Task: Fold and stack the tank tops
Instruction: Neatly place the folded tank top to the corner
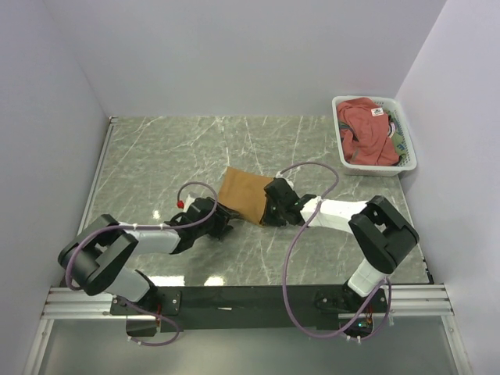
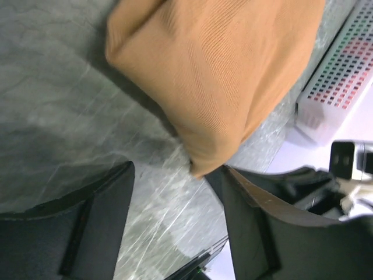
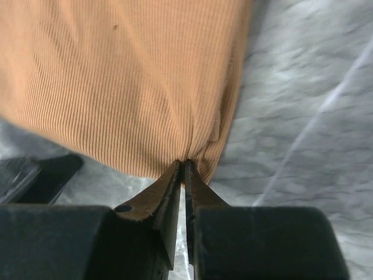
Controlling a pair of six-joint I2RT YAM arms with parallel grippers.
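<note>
Bench [image 1: 156, 156]: tan top [image 1: 244, 194]; my right pincer [image 3: 183, 167] clamps its near edge; left pincer [image 2: 175, 175] agape, just short of its corner.

Folded tan tank top [image 1: 244, 194] mid-table, rust-red one [image 1: 369, 129] crumpled in basket

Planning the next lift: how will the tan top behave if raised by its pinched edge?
Probably floppy: the tan top puckers where the right pincer pinches its edge. Thin ribbed knit, so likely light; lifted, it may drape and lose its fold. Pushed, it would probably bunch on the table.
</note>
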